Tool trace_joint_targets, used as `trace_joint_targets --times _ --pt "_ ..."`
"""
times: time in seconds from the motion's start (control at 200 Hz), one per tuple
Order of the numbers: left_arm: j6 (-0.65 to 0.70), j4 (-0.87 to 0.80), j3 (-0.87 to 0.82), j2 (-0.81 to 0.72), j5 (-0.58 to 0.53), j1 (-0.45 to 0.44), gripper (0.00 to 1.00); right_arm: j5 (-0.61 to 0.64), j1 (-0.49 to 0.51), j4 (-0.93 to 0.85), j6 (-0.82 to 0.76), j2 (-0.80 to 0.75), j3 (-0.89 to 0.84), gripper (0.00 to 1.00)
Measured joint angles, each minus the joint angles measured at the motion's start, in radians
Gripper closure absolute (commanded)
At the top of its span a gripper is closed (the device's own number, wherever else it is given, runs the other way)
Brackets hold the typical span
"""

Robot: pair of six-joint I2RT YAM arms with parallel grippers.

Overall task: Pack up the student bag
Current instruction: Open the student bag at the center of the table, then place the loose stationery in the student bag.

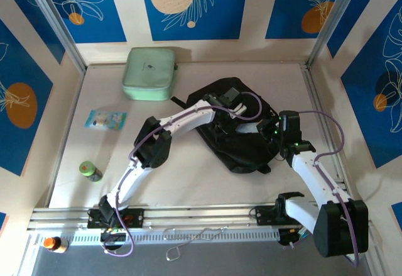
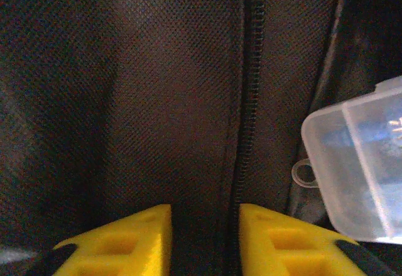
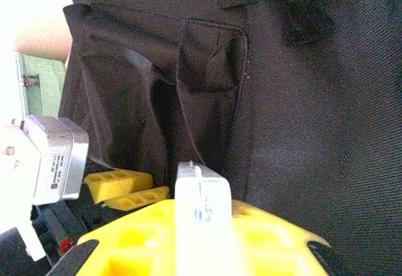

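Note:
The black student bag (image 1: 242,144) lies right of centre on the table, and both grippers are over it. My left gripper (image 1: 227,111) presses into the bag's upper part; in the left wrist view its yellow fingers (image 2: 205,226) are open over black fabric beside a zip line (image 2: 248,100). My right gripper (image 1: 271,127) is shut on a clear plastic box (image 3: 201,213), held edge-on in front of the bag's open pocket (image 3: 163,119). That same box (image 2: 361,169) shows at the right of the left wrist view. The left gripper's fingers (image 3: 119,187) sit just left of the box.
A pale mint green zip case (image 1: 149,73) lies at the back left. A small blue packet (image 1: 105,119) and a green can (image 1: 90,170) lie on the left side. An orange-capped bottle (image 1: 53,244) sits by the front rail. Walls close in the table.

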Motion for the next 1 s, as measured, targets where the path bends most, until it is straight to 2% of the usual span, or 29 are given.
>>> trace_joint_targets --times 0.15,0.315,0.625,0.83,0.995 --pt "0.006 -0.001 0.002 0.000 -0.043 -0.015 0.91 0.002 0.000 0.006 0.000 -0.006 -0.008 0.94" --pt "-0.005 0.021 -0.032 -0.023 -0.048 -0.014 0.96 -0.002 0.000 0.050 -0.002 -0.013 -0.031 0.94" --pt "-0.046 0.128 -0.187 -0.141 0.015 0.009 0.97 -0.016 0.000 0.260 0.001 0.006 -0.114 0.92" --pt "-0.056 0.188 -0.254 -0.206 0.068 0.016 0.97 -0.024 0.020 0.403 0.054 0.112 -0.116 0.91" --pt "-0.073 0.208 -0.262 -0.213 0.099 0.022 0.96 -0.031 0.069 0.537 0.114 0.220 -0.112 0.85"
